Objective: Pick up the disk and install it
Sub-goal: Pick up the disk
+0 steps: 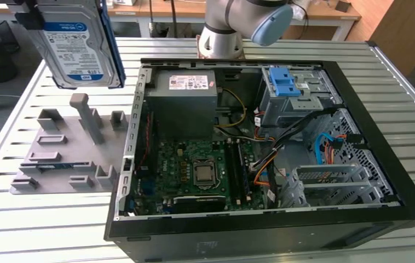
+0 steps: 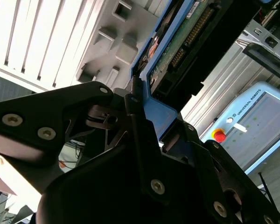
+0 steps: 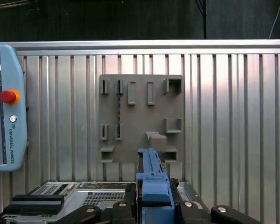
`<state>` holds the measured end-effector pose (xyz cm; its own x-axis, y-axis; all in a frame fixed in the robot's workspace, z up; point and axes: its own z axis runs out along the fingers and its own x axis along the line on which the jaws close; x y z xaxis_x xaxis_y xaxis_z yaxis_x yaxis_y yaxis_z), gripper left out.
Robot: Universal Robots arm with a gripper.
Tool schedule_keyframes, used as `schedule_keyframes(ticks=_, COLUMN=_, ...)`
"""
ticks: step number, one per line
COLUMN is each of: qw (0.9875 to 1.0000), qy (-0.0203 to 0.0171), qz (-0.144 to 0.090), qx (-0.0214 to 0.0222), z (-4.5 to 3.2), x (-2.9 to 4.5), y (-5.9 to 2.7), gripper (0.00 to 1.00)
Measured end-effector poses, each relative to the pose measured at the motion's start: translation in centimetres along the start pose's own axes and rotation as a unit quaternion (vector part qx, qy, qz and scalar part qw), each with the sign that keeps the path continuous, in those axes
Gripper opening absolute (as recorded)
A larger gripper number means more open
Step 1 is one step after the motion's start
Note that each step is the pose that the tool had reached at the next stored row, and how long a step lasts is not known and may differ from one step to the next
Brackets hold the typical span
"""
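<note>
The disk [image 1: 76, 49], a silver drive with a white-and-blue label and a blue frame, hangs upright in the air at the exterior view's left, above the grey holder block [image 1: 69, 148]. My gripper [image 1: 28, 16] is shut on its upper end. In the second wrist view the black fingers [image 2: 91, 100] clamp the blue frame [image 2: 163, 114], and the disk's green circuit board [image 2: 177, 46] faces the camera. In the first wrist view the disk's blue edge [image 3: 151, 179] sits between the gripper [image 3: 151, 207] parts, over the holder block [image 3: 140, 119].
The open computer case [image 1: 382, 181] lies at the exterior view's right, with a grey power supply [image 1: 185, 98], a motherboard [image 1: 200, 170] and a drive bay with a blue latch [image 1: 284, 85]. The arm's base [image 1: 222, 35] stands behind it. A teach pendant [image 3: 7, 107] lies on the slatted table [image 3: 233, 116].
</note>
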<state>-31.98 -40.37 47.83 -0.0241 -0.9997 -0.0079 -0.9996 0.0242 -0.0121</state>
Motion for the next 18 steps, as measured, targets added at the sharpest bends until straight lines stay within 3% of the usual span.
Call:
schedule_keyframes(ticks=9, qw=1.0000, qy=0.0000, qz=0.000, qx=0.0000, z=-0.01, x=1.33, y=-0.28, gripper=0.37)
schedule_keyframes(ticks=18, qw=1.0000, qy=0.0000, qz=0.000, qx=-0.0002, z=0.00, x=2.34, y=-1.41, gripper=0.37)
